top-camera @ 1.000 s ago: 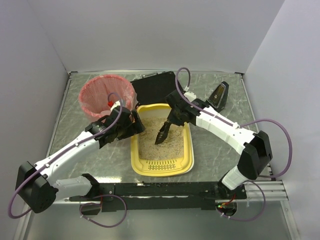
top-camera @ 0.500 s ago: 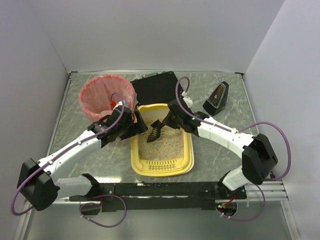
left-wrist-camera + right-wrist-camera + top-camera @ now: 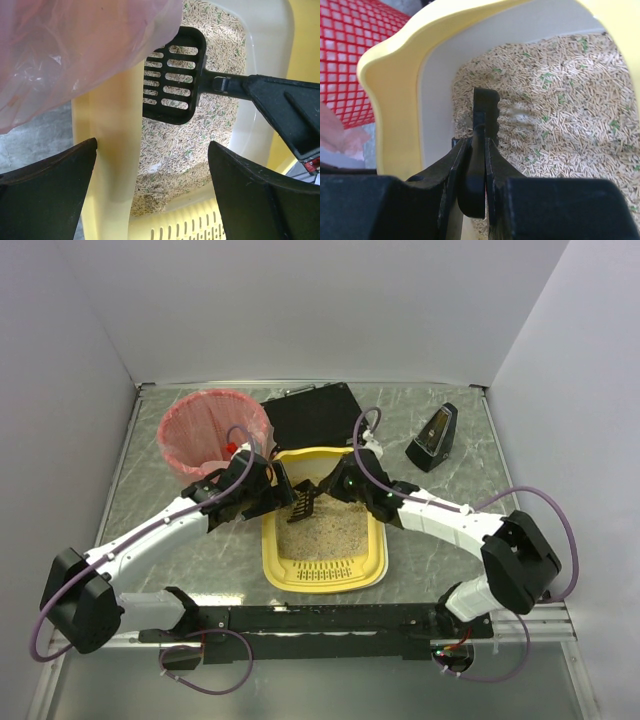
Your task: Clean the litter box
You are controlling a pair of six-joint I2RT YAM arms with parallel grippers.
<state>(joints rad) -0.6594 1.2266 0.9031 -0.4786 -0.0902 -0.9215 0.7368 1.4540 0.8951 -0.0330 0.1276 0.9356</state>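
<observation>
My R gripper (image 3: pixel 475 150) clamps scoop (image 3: pixel 172 75) over box (image 3: pixel 325 580); L gripper (image 3: pixel 151 150) gapes over its rim. Tilt en route to bin (image 3: pixel 185 440) could spill litter (image 3: pixel 560 100).

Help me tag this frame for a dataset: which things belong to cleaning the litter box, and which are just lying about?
Job:
- litter box
- black scoop, clamped in the right gripper
- left gripper, open astride the box's side wall
- pink-lined bin, probably for the waste

Lying about:
- flat black case
- black wedge-shaped object
</observation>
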